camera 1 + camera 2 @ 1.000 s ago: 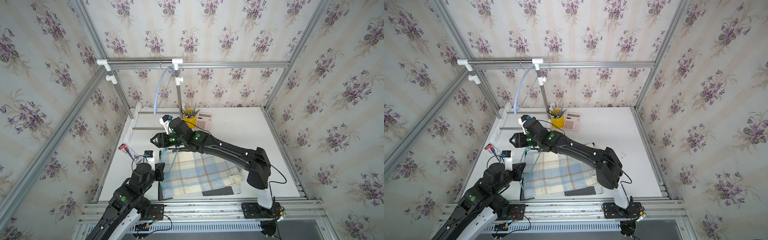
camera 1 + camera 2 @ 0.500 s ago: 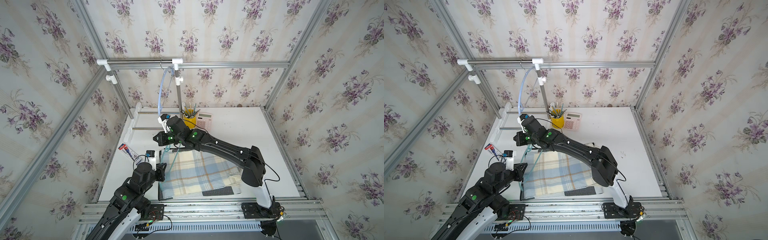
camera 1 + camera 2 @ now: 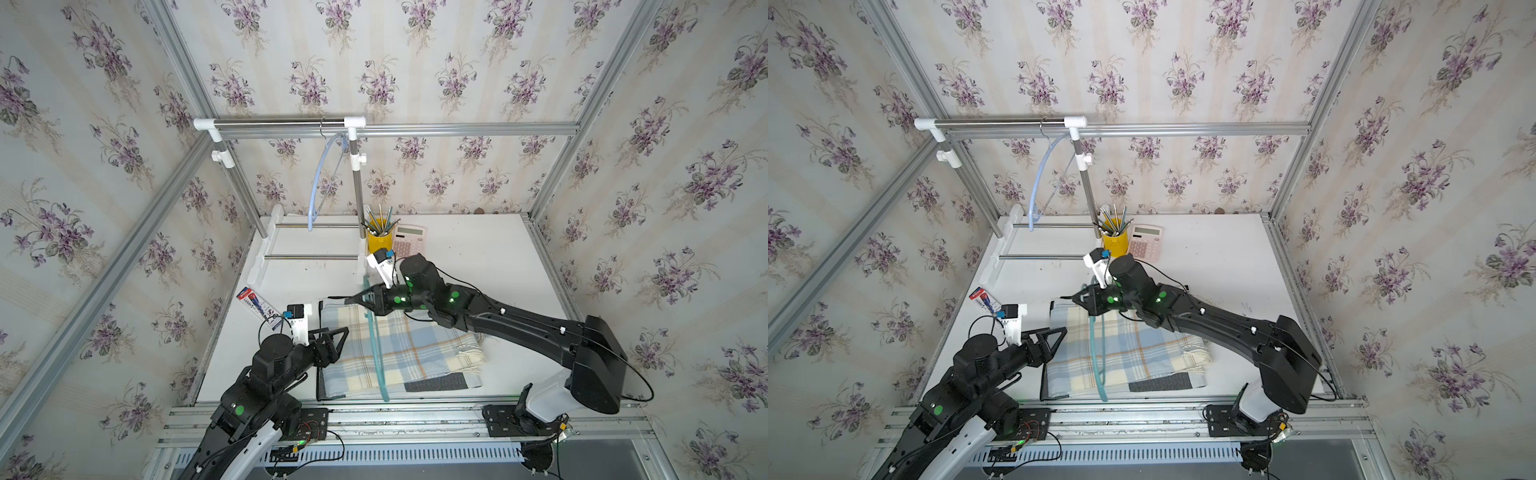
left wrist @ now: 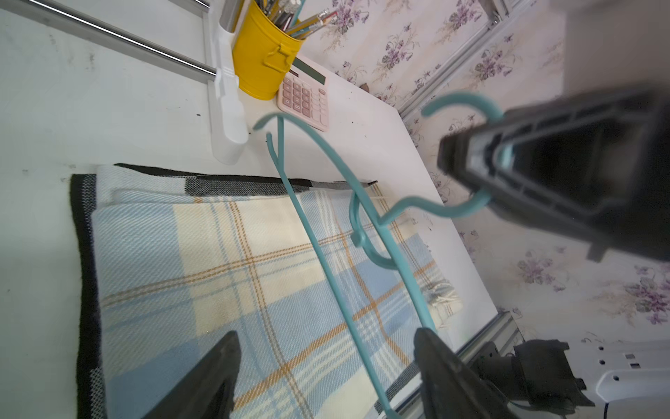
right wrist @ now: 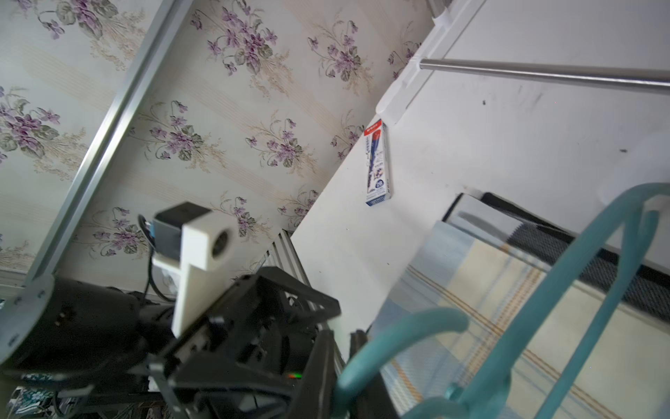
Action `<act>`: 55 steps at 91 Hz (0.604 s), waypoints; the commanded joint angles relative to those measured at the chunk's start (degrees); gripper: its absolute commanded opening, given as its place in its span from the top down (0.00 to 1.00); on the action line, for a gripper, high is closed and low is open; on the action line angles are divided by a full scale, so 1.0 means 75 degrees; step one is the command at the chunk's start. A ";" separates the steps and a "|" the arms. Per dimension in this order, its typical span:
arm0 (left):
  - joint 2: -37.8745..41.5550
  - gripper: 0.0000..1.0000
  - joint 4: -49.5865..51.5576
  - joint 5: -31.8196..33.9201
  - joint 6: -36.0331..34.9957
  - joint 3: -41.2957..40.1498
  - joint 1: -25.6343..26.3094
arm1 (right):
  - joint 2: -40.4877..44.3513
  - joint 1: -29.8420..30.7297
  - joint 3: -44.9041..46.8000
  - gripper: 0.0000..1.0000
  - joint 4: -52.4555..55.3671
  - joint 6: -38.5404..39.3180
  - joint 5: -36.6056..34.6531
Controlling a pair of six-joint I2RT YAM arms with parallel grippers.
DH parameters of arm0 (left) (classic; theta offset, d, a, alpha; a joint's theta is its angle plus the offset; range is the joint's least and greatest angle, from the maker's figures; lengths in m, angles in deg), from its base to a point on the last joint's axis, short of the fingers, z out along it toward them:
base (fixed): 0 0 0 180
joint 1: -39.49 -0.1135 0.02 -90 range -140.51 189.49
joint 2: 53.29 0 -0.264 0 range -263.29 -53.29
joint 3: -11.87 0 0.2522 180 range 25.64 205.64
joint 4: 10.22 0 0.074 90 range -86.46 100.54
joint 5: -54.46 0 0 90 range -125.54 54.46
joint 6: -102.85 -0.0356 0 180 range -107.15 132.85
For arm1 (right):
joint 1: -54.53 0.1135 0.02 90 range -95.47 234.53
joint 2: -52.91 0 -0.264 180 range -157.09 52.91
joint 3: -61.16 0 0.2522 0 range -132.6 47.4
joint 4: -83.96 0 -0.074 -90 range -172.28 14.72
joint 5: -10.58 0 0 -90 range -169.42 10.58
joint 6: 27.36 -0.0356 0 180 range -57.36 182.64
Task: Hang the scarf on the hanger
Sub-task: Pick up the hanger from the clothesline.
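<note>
Gripping the teal wire hanger [image 3: 376,353] by its hook, the clenched right pincer [image 3: 356,300] holds it over the blue-and-cream plaid scarf [image 3: 419,353], flat on the white surface [image 3: 478,257]; the left pincer [image 3: 336,347] gapes empty beside it. Nothing is draped yet.

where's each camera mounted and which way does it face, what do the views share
Both top views: high above the front, looking down on the table; left gripper and right gripper show with their arms.
Left wrist: on the left arm, facing over the scarf toward the yellow cup; its own open fingers show.
Right wrist: on the right arm, facing the left gripper and pen box; own fingers unclear.
Shared: all show scarf and hanger.
</note>
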 commanded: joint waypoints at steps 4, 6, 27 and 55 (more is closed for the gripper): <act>-0.0020 0.24 0.0423 0.0360 0.0514 -0.0273 -0.0009 | 0.0694 -0.0247 0.1310 1.00 -0.2079 0.0437 0.1361; -0.0066 0.24 0.0429 0.0390 0.0586 -0.0319 -0.0009 | 0.0760 -0.0296 0.1447 1.00 -0.2144 0.0548 0.1420; -0.1051 0.30 0.0468 0.1134 0.0906 -0.0632 -0.0008 | 0.0923 -0.0698 0.2424 1.00 -0.2892 0.0528 0.1877; -0.3009 0.36 -0.0011 0.1959 0.1029 -0.0919 -0.0009 | 0.1061 -0.0982 0.3080 1.00 -0.3534 0.0425 0.2046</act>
